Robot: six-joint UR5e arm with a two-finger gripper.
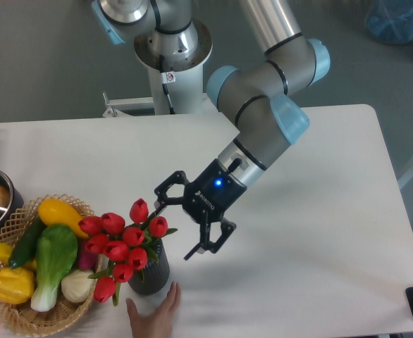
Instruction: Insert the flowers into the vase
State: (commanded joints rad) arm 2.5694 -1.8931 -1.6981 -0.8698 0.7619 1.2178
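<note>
The black body of the claw (177, 226) carries a line of small white lettering beside its blue light, running along the housing; it is too small and blurred to read with any certainty. On the robot's white base column (168, 67), behind the bench, sits a small sticker (168, 77) with a red mark and dark print, and its words cannot be made out either. No other text, number, brand or sign can be read on anything in view.
</note>
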